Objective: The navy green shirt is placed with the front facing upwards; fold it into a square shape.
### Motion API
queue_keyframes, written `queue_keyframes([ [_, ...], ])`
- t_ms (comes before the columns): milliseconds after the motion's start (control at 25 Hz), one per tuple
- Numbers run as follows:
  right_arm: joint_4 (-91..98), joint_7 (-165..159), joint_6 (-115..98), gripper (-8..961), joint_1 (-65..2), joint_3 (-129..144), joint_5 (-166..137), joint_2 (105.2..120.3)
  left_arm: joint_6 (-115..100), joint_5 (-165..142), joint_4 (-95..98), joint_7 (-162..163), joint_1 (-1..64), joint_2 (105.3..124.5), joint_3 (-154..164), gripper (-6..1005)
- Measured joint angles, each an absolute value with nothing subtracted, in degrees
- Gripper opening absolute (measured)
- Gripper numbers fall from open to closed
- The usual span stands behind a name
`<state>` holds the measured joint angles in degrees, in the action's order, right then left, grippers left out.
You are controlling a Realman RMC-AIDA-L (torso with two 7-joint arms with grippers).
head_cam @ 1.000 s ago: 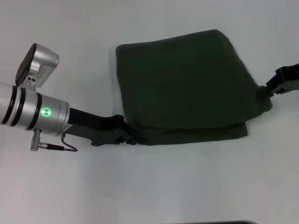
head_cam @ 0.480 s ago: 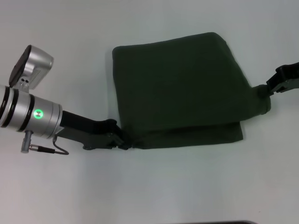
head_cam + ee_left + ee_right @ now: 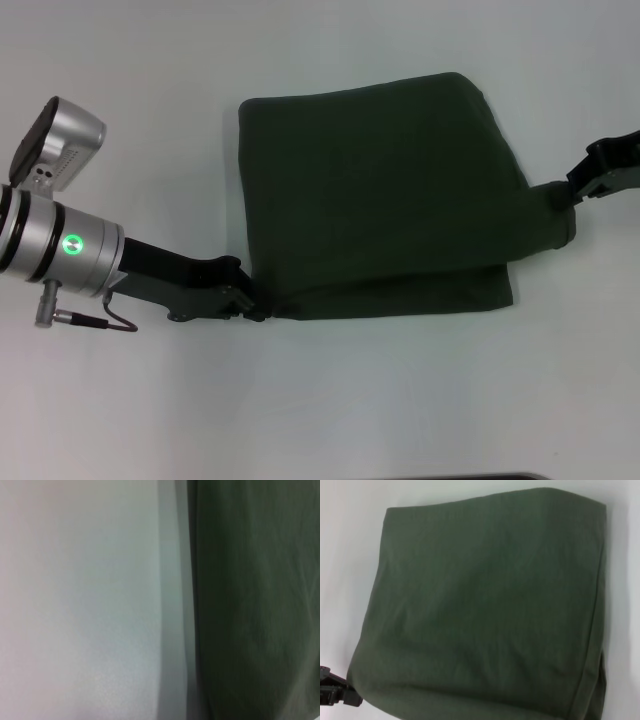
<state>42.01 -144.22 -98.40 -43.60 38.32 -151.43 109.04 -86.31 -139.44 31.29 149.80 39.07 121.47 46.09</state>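
Head view: shirt (image 3: 380, 190) folded mid-frame, soft, limp; best gripped at corners. Left gripper (image 3: 252, 306), right gripper (image 3: 572, 196) at lower corners, closure unclear.

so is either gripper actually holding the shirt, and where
Both seem to. The left gripper is at the near left corner of the folded navy green shirt; the right gripper pinches its drawn-out right corner.

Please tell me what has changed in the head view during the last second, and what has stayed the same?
The left gripper, at the near left corner of the folded dark olive-green cotton shirt, moved toward the robot's left, and the shirt's near edges shifted left with it. The right gripper stayed at the shirt's right corner, which is pulled out toward it. The shirt stays folded into a rough square on the white table.
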Motion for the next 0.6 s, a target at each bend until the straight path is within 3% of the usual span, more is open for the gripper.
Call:
queue_keyframes([
  [560,41.6,-144.2,-98.7,70,-43.5,35.7,-151.4,108.09,-89.9,-139.5,34.4,149.3,36.7,119.26,41.3,161],
  [600,41.6,-144.2,-99.1,82,-43.3,35.6,-151.4,108.03,-90.4,-139.5,35.6,149.6,36.3,119.01,40.7,227],
])
